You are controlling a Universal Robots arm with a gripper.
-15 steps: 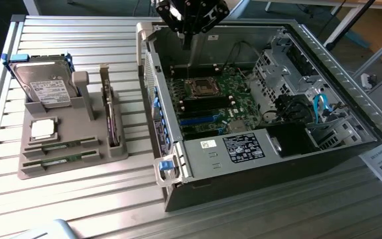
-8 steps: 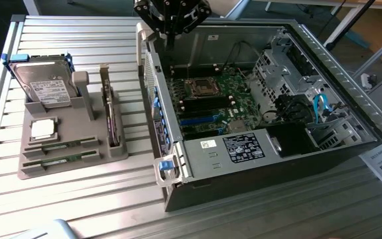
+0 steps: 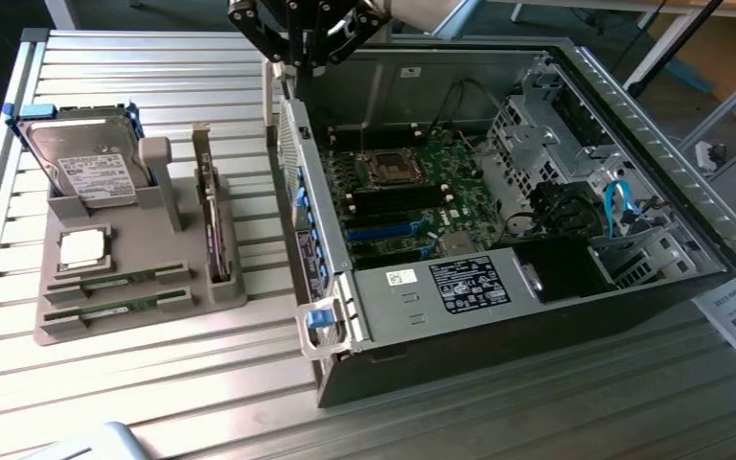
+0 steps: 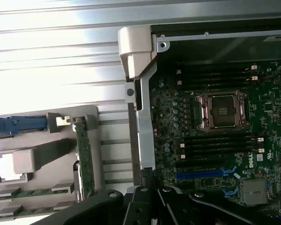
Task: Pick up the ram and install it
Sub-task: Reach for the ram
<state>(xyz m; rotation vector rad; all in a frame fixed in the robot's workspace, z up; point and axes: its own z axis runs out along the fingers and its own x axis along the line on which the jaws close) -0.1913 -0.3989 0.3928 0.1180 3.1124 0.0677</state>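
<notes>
Your gripper (image 3: 302,59) is clenched, nothing in it, at top centre over the open black computer case (image 3: 496,350) -- thin green ram stick (image 3: 119,283) sits in the grey plastic holder (image 3: 100,333), lower left.

The claw (image 3: 302,59) gets chopped off by the exterior view's top edge. The hard drive (image 3: 87,163) label is too tiny to read. The ram sticks (image 3: 119,282) sit half sunk in tray (image 3: 138,251) slots. A white thing (image 3: 93,441) is cut by the bottom edge, can't tell what.
</notes>
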